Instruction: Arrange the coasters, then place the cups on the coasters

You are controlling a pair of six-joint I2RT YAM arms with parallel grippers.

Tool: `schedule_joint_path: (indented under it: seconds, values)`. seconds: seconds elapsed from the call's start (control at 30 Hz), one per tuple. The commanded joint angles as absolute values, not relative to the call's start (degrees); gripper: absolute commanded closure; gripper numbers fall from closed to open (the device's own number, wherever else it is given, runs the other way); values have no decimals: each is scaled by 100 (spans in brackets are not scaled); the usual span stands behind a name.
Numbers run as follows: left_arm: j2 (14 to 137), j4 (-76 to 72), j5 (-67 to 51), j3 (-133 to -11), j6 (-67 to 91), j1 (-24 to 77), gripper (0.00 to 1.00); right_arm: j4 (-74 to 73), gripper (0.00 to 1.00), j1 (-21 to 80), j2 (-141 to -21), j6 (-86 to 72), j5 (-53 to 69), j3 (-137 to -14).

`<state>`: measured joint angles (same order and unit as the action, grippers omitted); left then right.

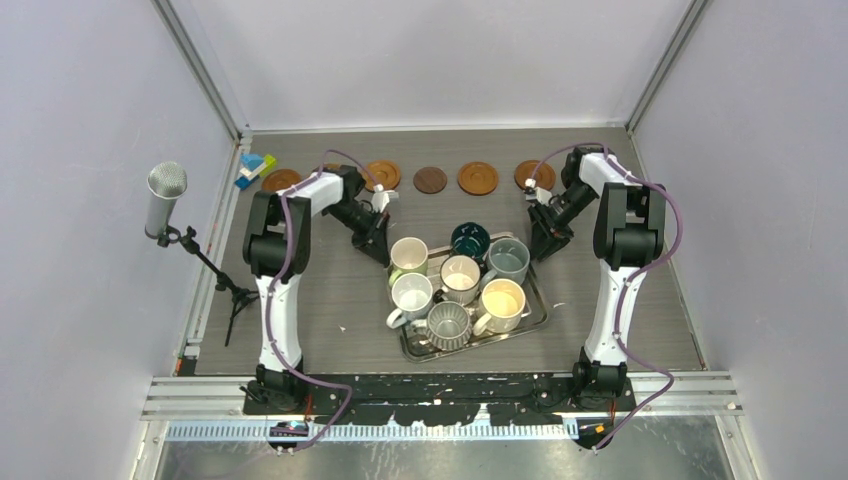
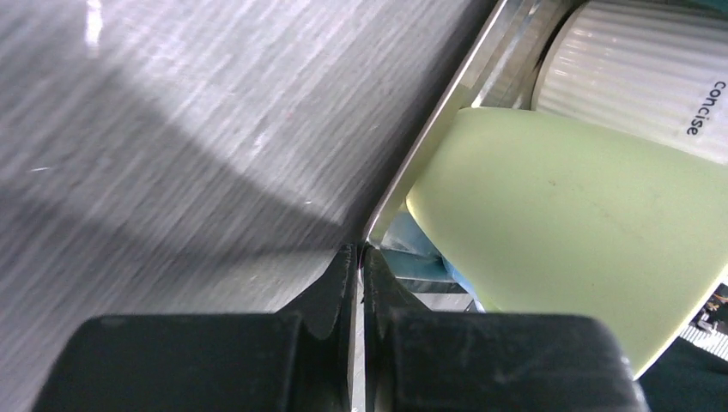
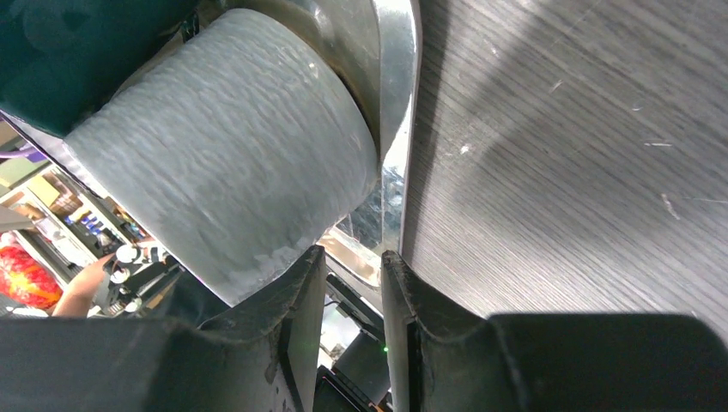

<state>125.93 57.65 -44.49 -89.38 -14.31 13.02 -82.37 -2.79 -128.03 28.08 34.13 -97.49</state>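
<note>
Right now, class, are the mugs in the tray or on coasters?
In the tray: all seven mugs stand inside it; visible coasters bare.

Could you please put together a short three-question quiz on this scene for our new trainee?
1. True or false: all seven cups stand in the steel tray.
2. The left end effector is shut on: A a cup handle; B the steel tray's rim; C a coaster.
3. What colour is the smaller coaster in the far row?
Key: 1 true; 2 B; 3 dark brown.
</note>
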Motion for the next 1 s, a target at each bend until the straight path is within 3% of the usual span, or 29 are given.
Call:
schedule_joint_path:
  seconds: [0.0,0.37,0.5,0.57,0.8,0.97]
  values:
    - [12635,5557,-3978,-9277,-1496,1041,100,-8268,64,-281,-12805,2689,3431,-9887]
    - [12813,6032,-3913,-9684,-1843,896,100,-8244,64,-38,-12922,2641,3422,-9739]
    - [12549,6142,-4005,-9255,-2205,896,71,-8244,64,-65,-12851,2694,3238,-9668]
    - [12447,6048,-4057,-9025,-2205,926,65,-8245,64,-139,-12833,2673,3186,-9676]
    - [12402,5670,-4229,-8674,-1982,1226,58,-8113,64,-237,-12795,2777,2801,-9471]
    - [12486,5442,-4251,-8539,-1817,1398,59,-8003,64,-156,-12883,2723,2824,-9346]
